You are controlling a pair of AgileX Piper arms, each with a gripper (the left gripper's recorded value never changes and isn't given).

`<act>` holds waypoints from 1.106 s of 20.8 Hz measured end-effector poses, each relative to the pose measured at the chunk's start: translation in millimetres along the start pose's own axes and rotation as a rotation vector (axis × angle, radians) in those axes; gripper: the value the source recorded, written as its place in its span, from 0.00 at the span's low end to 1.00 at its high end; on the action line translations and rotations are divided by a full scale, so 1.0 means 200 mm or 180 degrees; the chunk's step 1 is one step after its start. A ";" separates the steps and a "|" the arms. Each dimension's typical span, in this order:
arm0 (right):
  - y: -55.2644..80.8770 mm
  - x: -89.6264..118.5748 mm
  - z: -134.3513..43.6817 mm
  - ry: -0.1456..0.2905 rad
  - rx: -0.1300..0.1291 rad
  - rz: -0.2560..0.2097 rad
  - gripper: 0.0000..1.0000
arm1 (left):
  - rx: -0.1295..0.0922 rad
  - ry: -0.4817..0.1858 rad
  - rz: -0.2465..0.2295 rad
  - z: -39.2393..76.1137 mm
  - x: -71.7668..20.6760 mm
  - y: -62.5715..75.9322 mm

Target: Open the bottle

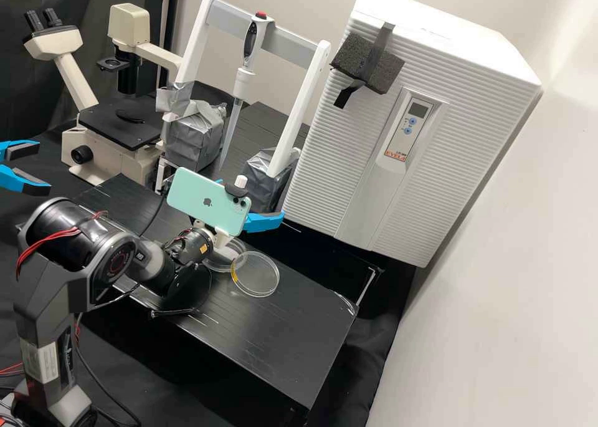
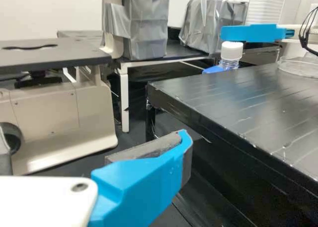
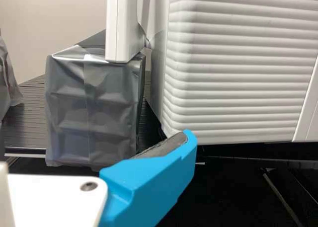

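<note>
One bottle (image 2: 231,52), white-capped, stood upright by the table's (image 1: 280,333) far edge. Two arms, two fingers apiece. The right fingers (image 2: 253,32) were spread wide, released, and the bottle sat right between them; whether either pad touched it, I couldn't tell. The left fingers (image 1: 22,179) hung parted too, gripping nothing, well apart from the bottle. Two clear dishes lay just beside the right arm, one (image 1: 255,282) nearer, one (image 1: 222,259) half hidden.

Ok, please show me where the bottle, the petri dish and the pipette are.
bottle (image 2: 232,49), left wrist view, on its white cap.
petri dish (image 1: 256,275), high view, on its clear bare floor.
pipette (image 1: 250,40), high view, on its handle.
</note>
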 end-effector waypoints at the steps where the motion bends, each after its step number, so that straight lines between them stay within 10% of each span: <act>1: 0.00 0.00 0.00 0.0000 0.0000 0.0000 1.00 | 0.0001 -0.0011 -0.0013 0.00 0.001 0.00; 10: 0.02 -0.03 -0.02 0.0033 0.0008 0.0034 1.00 | 0.0014 -0.0035 -0.0033 0.00 0.000 -0.01; 17: 0.03 -0.13 -0.18 0.0471 0.0051 0.0118 1.00 | 0.0014 -0.0035 -0.0033 0.00 0.000 -0.01; 23: -0.08 -0.14 -0.23 0.0527 -0.0182 -0.0026 1.00 | 0.0014 -0.0035 -0.0033 0.00 0.000 -0.01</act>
